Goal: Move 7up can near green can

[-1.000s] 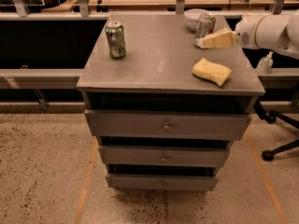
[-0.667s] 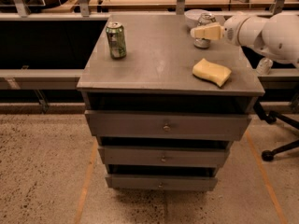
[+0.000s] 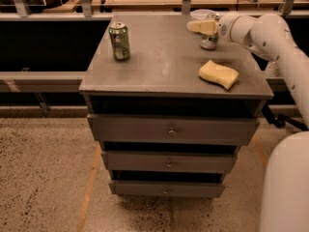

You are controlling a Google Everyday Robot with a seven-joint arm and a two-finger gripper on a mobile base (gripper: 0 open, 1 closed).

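One gripper (image 3: 203, 27) — now at 7up can (image 3: 209, 42).

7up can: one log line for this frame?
phase: reaching | gripper: at top of 7up can, back right of cabinet top | green can: back left, upright, apart | sponge: front right

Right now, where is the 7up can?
In the camera view the 7up can stands at the back right of the cabinet top, just behind the yellow sponge, with the gripper at its top.
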